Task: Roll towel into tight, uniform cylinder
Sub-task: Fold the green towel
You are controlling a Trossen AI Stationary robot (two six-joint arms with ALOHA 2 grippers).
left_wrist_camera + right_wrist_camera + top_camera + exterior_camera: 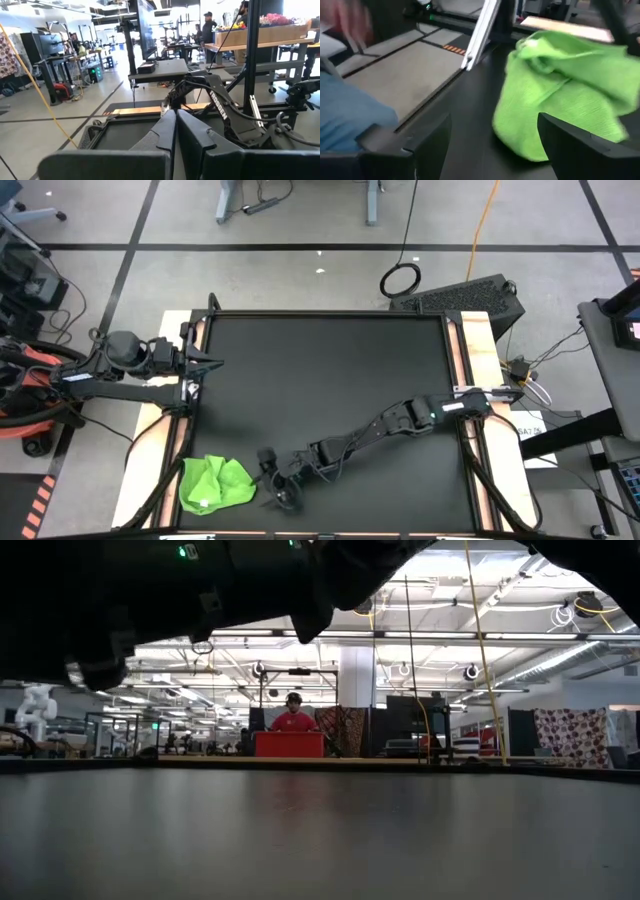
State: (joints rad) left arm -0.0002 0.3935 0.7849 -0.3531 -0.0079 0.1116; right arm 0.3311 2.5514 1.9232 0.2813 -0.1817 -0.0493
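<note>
Closest in, the towel [214, 484] is seen as a crumpled lime-green heap at the near-left corner of the black mat [330, 380], not yet flattened or rolled. The right tool [277, 478] is held low just beside its edge, fingers spread wide and nothing gripped; from its wrist view the cloth [565, 95] is framed just ahead of the two open fingers [580, 145].

The step in hand is judged to be the first reach for the cloth. For a tight, even cylinder, one edge would best be pinched cleanly rather than the bunched middle, so that the heap can be drawn flat toward the mat's centre before any rolling is begun. A grab at the folds would likely leave a lumpy roll.

Farther off, the left tool [210, 363] is parked at the far-left side of the worktop [160, 440], well apart from the cloth, its fingers pressed together on nothing.

No containers are seen on the mat.
</note>
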